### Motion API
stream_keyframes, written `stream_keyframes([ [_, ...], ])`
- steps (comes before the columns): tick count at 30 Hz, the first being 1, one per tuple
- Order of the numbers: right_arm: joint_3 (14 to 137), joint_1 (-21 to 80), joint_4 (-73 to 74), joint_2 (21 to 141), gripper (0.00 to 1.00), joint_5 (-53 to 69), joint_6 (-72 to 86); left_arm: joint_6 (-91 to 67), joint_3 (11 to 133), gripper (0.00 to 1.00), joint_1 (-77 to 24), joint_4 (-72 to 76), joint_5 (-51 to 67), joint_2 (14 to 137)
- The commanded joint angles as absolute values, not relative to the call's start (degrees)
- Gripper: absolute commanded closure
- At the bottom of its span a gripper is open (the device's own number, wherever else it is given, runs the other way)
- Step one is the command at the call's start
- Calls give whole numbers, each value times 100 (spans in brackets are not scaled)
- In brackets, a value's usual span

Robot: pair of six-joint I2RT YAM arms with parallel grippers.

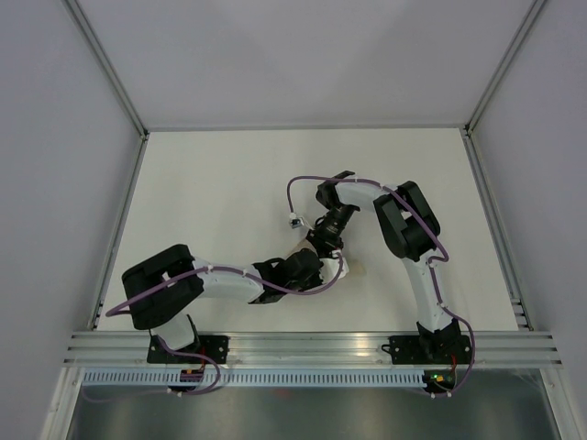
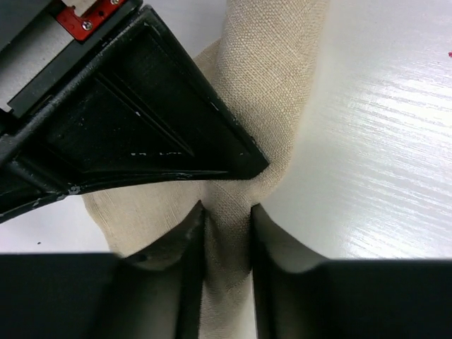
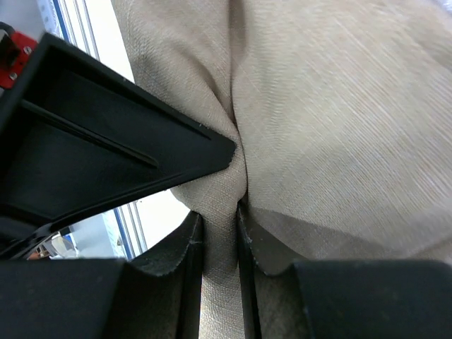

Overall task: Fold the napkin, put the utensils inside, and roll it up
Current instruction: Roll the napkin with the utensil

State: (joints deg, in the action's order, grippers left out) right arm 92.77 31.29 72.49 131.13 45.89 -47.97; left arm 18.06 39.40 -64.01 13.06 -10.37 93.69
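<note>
The beige napkin (image 1: 351, 269) is bunched up between the two grippers near the table's front middle, and the arms hide most of it from above. My left gripper (image 1: 320, 267) is shut on a fold of the napkin (image 2: 227, 240). My right gripper (image 1: 327, 246) is shut on another fold of the napkin (image 3: 220, 240), close beside the left one. Each wrist view shows the other gripper's black finger (image 2: 141, 120) (image 3: 106, 155) pressed against the cloth. No utensils show in any view.
The white table (image 1: 229, 192) is walled by grey panels at the left, the right and the back. Aluminium rails (image 1: 312, 346) run along the near edge by the arm bases. A purple cable with a white connector (image 1: 293, 220) hangs off the right arm.
</note>
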Motion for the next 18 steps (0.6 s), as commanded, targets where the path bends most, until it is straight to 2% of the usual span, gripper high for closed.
stream_keyframes([
  [1,9088,3085,6381,13518,89,3516,-5027,1512,3920,73,-6407,1363,-879,9606],
  [2,9079,3076,6363,13500,87,3524,-5019,1486,3990,81,-6407,1310,-818,9641],
  [4,9062,3067,6320,13430,83,3577,-5010,1398,4043,86,-6407,1205,-633,9703],
  [8,9026,3024,6249,13237,64,3709,-4931,1231,4017,94,-6355,1196,-300,9712],
  [11,8983,2945,6179,12956,50,3832,-4852,1081,4043,97,-6223,1108,165,9764],
  [13,8939,2874,6030,12666,44,3928,-4694,967,4078,98,-6083,1055,491,9791],
  [18,8798,2427,5276,11911,37,4332,-4009,765,4148,98,-5793,967,1246,9914],
])
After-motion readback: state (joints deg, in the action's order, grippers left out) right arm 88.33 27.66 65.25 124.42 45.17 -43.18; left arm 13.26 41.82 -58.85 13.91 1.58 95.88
